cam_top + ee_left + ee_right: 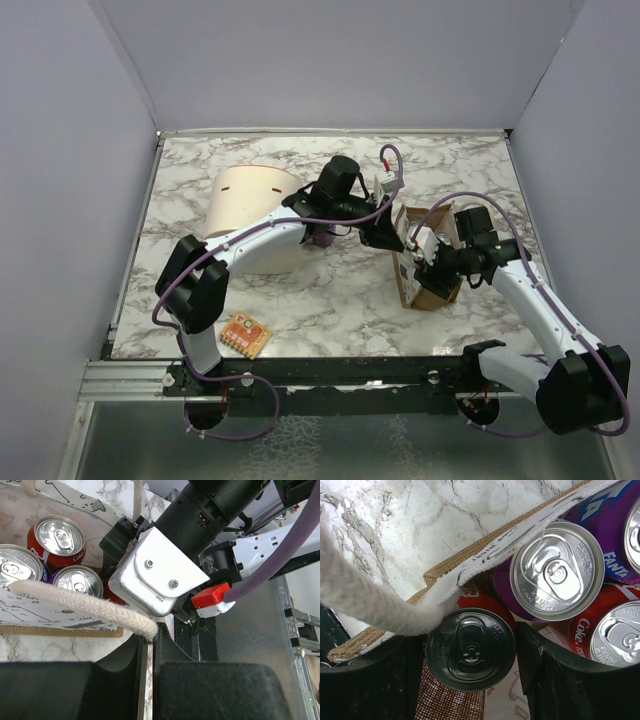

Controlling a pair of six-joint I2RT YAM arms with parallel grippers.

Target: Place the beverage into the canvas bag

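The right gripper clamps a black-topped can at the canvas bag mouth. A purple Fanta can sits at one o'clock and a Coke can at three. The left gripper is pinched tight on the bag's rope handle.

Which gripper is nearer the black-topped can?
Right. The right gripper has its fingers either side of the black-topped can; the left gripper is beside the canvas bag, pinching its rope handle.
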